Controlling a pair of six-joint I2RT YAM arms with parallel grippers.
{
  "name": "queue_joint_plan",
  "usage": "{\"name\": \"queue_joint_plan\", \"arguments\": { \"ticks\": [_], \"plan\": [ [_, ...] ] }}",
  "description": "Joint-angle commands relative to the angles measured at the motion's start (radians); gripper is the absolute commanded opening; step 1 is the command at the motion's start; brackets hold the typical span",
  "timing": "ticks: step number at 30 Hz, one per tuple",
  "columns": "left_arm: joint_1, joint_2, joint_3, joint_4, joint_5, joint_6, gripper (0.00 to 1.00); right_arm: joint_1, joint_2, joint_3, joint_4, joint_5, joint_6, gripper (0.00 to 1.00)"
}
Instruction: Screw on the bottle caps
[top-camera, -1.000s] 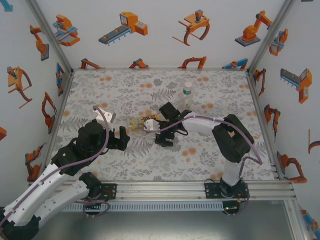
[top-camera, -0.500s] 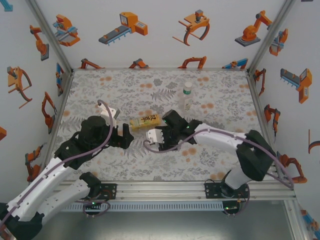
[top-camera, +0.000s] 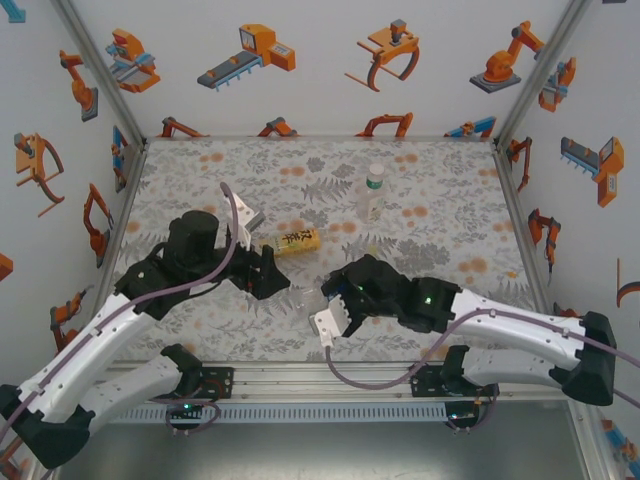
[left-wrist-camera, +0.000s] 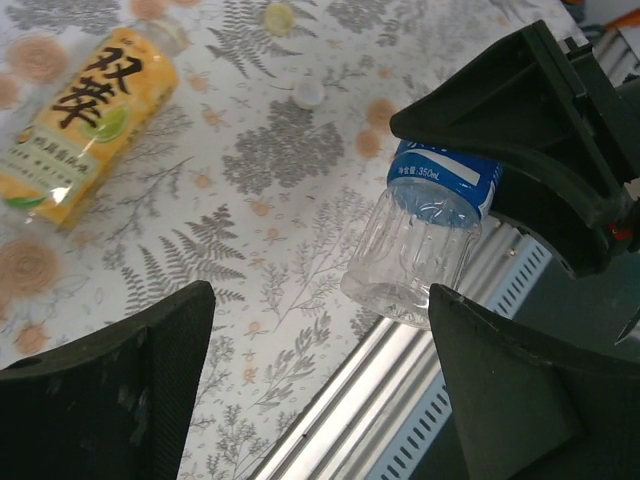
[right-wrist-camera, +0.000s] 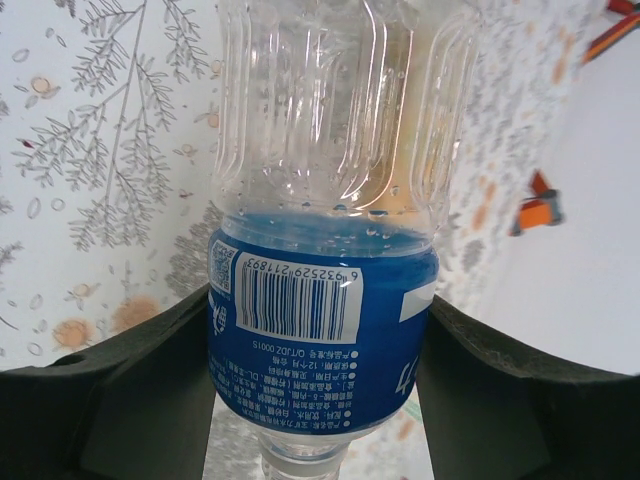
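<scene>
Right tool (right-wrist-camera: 320, 345) is pinching the clear bottle (right-wrist-camera: 325, 180) across its blue label, one finger pressed to each side. The neck end is toward the wrist camera and the base points away.

From the left wrist I see that bottle tilted over the near edge of the floral table (top-camera: 470, 200), just beside the metal rail (left-wrist-camera: 370, 400).

Left tool (left-wrist-camera: 320, 300) has its fingers spread with nothing between them. It hangs over the mat, facing the clear bottle's base but apart from it.

The yellow-labelled bottle (top-camera: 290, 242) lies on its side near mid-table, just beyond the left tool. The green-and-white bottle (top-camera: 372, 192) stands upright farther back, well apart from both tools.

Two loose caps lie on the mat past the yellow bottle's neck end: a white cap (left-wrist-camera: 308, 92) and a pale yellowish cap (left-wrist-camera: 279, 15). They are near each other and touch neither bottle. I cannot tell which bottle each belongs to.
</scene>
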Motion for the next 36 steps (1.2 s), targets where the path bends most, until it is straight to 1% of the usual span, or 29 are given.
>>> {"name": "queue_joint_plan", "arguments": {
  "ticks": [1,3,7,12,18,22,28,33,36],
  "plan": [
    [-0.034,0.020,0.042,0.031,0.097,0.024,0.79,0.058,-0.047,0.000,-0.032,0.128,-0.108,0.38],
    [-0.065,0.036,0.053,0.034,0.096,0.025,0.79,0.090,-0.061,0.002,-0.033,0.165,-0.148,0.36],
    [-0.116,0.067,0.075,0.035,0.101,0.020,0.79,0.161,-0.072,0.001,0.011,0.281,-0.230,0.35],
    [-0.136,0.098,0.065,0.083,0.195,0.001,0.80,0.224,-0.075,0.003,0.072,0.390,-0.359,0.34],
    [-0.136,0.113,0.048,0.140,0.283,-0.024,0.83,0.285,-0.084,0.020,0.136,0.451,-0.471,0.32],
    [-0.136,0.117,0.040,0.172,0.346,-0.042,0.84,0.322,-0.081,0.024,0.212,0.506,-0.564,0.30],
    [-0.136,0.141,0.043,0.175,0.452,-0.060,0.85,0.344,-0.079,0.030,0.292,0.554,-0.685,0.27],
    [-0.136,0.166,0.049,0.152,0.511,-0.059,0.83,0.352,-0.085,0.049,0.297,0.567,-0.717,0.25],
    [-0.136,0.192,0.060,0.135,0.541,-0.053,0.78,0.356,-0.085,0.050,0.303,0.569,-0.726,0.24]
  ]
}}
